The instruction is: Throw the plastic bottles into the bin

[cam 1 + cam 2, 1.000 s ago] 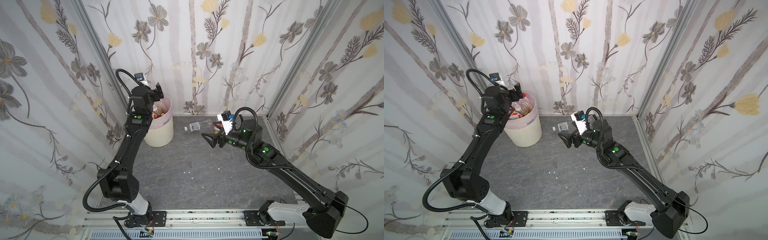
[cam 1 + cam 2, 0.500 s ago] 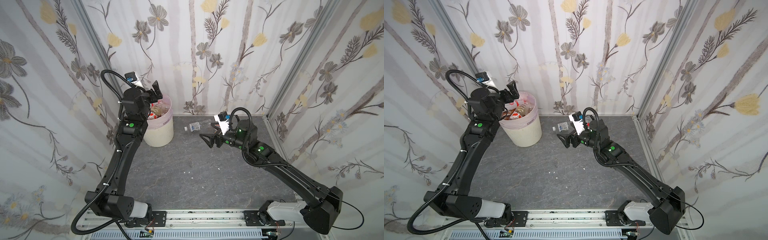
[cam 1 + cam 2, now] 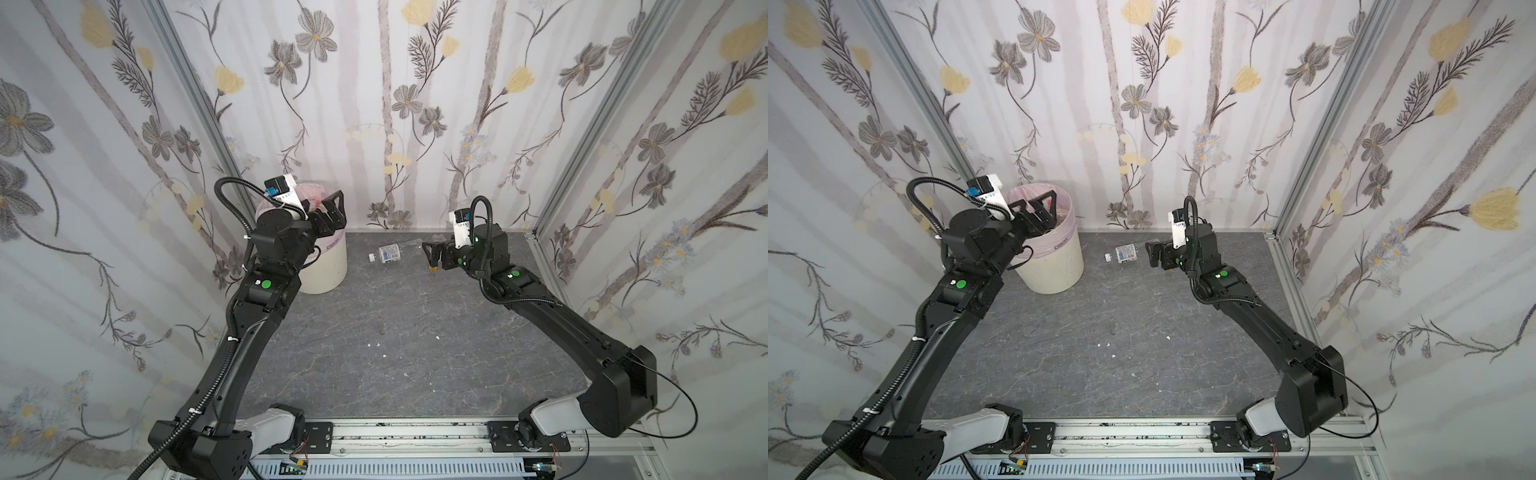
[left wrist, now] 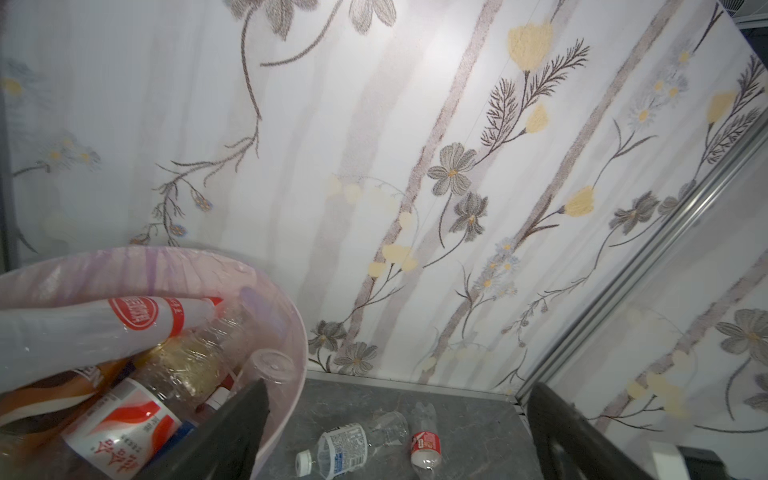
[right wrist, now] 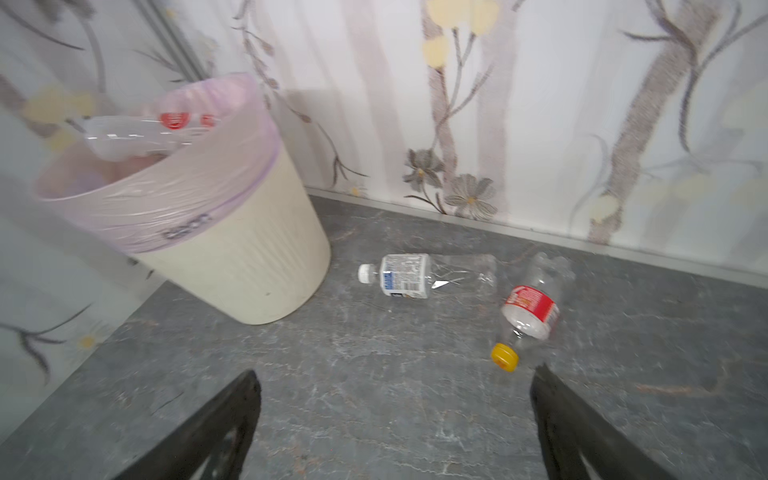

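The bin (image 3: 328, 270) (image 3: 1059, 270) (image 5: 245, 266), cream-white with a pink bag over its rim, stands at the back left and holds several plastic bottles (image 4: 137, 320). My left gripper (image 3: 330, 208) (image 3: 1038, 205) (image 4: 397, 386) hangs open and empty over its rim. Two more bottles lie on the floor by the back wall. One is a clear bottle (image 3: 388, 253) (image 3: 1125, 253) (image 4: 345, 451) (image 5: 407, 276) with a white cap. The other is a red-labelled bottle (image 4: 424, 442) (image 5: 528, 309) with a yellow cap. My right gripper (image 3: 430, 253) (image 3: 1152, 255) (image 5: 395, 374) is open but still well away from that one, its fingers high above the floor.
Flowered walls close in the grey floor (image 3: 395, 332) on three sides, with metal corner posts (image 3: 582, 137) at the back. Small white scraps (image 3: 376, 345) lie mid-floor. The arms' mounting rail (image 3: 395, 436) runs along the front edge.
The right gripper has moved back toward the wall, closer to the red-labelled bottle. The left arm has drawn back from the wall while its open gripper stays over the bin.
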